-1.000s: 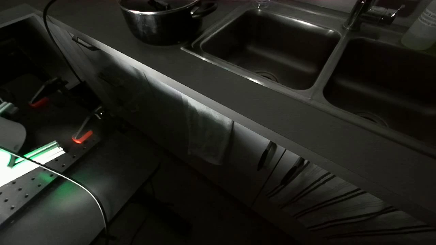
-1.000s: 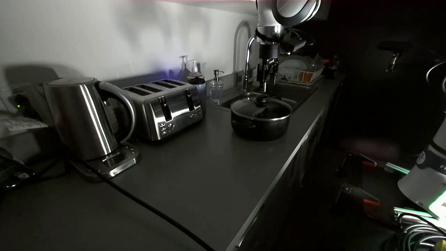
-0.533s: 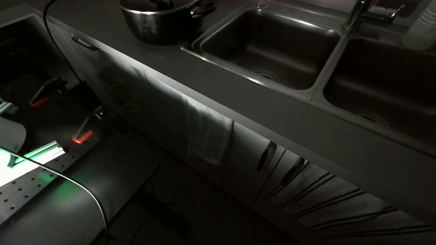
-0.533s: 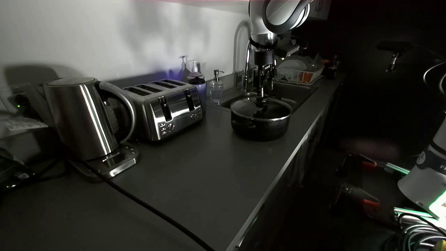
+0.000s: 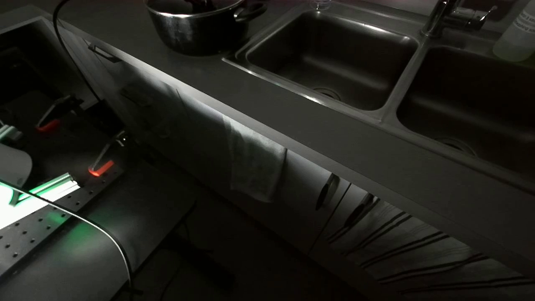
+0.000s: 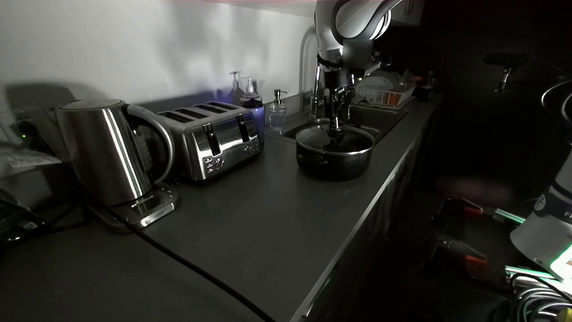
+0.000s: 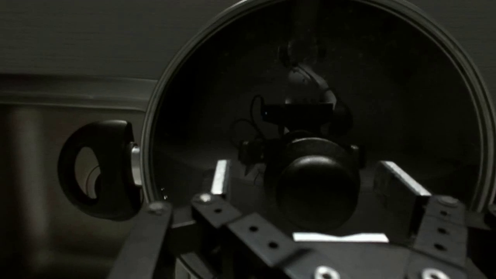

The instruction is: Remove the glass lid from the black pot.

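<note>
The black pot (image 6: 335, 166) stands on the counter, and it also shows in an exterior view (image 5: 200, 35). The glass lid (image 6: 313, 138) lies flat on it, and its metal rim and glass fill much of the wrist view (image 7: 407, 97). The lid's dark round knob (image 7: 317, 190) is between my fingers in the wrist view. My gripper (image 7: 304, 174) is open, with a gap between the knob and each finger. In an exterior view my gripper (image 6: 341, 124) points down at the lid's centre, and one finger partly hides the knob. A pot side handle (image 7: 112, 170) shows at left.
The steel sink (image 5: 393, 98) adjoins the pot, with a faucet (image 5: 434, 19) behind it. A toaster (image 6: 228, 138), a kettle (image 6: 103, 152) and a soap dispenser (image 6: 277, 114) stand near the wall. A dish rack (image 6: 380, 100) stands farther back. A black cable (image 6: 196, 270) crosses the counter.
My gripper has come down and slightly left in an exterior view, from above the lid to the height of its knob. The pot and lid have not moved.
</note>
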`<state>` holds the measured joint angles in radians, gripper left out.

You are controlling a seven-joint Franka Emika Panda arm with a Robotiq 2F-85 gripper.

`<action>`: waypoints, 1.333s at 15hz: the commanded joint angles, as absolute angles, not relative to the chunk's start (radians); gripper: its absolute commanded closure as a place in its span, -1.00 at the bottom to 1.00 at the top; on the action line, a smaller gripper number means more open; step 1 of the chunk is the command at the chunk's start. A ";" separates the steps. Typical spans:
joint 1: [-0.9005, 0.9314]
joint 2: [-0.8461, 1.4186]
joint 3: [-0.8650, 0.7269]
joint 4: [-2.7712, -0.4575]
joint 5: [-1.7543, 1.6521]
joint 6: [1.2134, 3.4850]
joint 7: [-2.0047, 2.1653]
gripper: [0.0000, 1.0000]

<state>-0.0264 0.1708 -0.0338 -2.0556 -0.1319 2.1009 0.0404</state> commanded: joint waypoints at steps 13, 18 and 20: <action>-0.014 0.092 -0.030 -2.076 -0.145 2.086 0.028 0.54; -0.013 -0.004 -0.027 -2.123 -0.158 2.097 0.018 0.54; -0.016 -0.034 -0.028 -2.138 -0.167 2.098 0.018 0.54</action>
<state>-0.0143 0.0528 -0.0287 -2.0867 -0.1451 2.0913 0.0328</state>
